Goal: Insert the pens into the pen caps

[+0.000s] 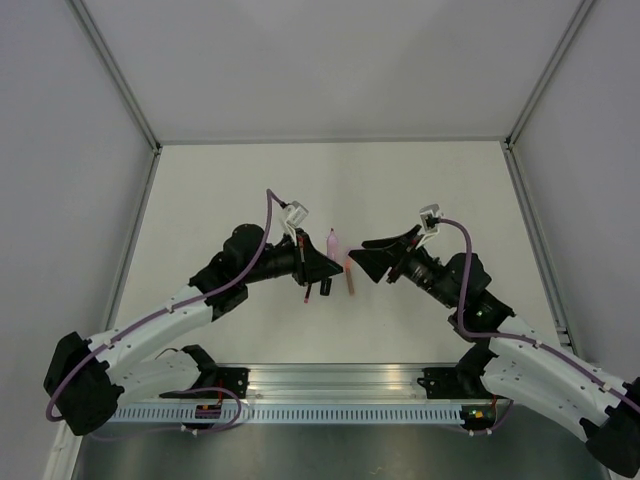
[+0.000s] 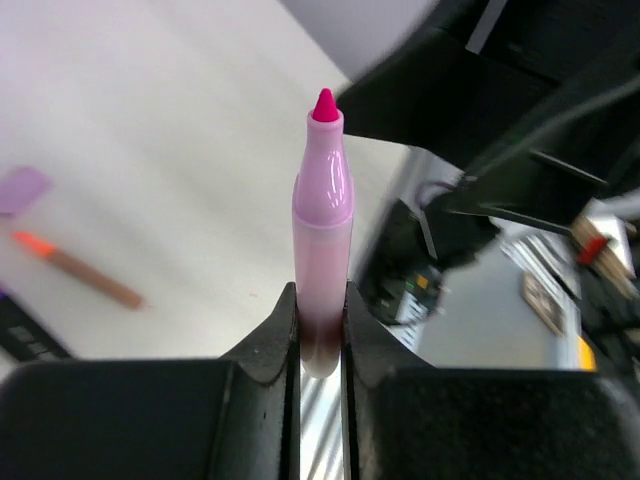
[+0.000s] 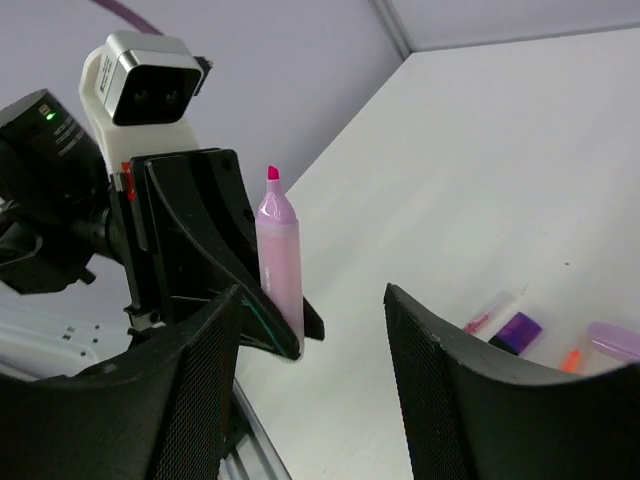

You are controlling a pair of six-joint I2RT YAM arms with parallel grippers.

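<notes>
L gripper (image 2: pixel 320 325) is clamped on the pink pen (image 2: pixel 322 230) by its back end, felt tip bare and pointing away from the jaws, prob so a cap can be pushed on. R gripper (image 3: pixel 310 300) faces it close by, jaws spread w/ nothing in them, so no cap picked yet. Top view only gives both arms nose to nose w/ the pen between. R wrist view adds a purple cap (image 3: pixel 517 332) lying on the table (image 3: pixel 520 150), and L wrist view an orange pen (image 2: pixel 80 272) lying flat.

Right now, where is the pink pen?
The pen is clamped in the left end effector, centre of the top view, left of the open right end effector.
</notes>
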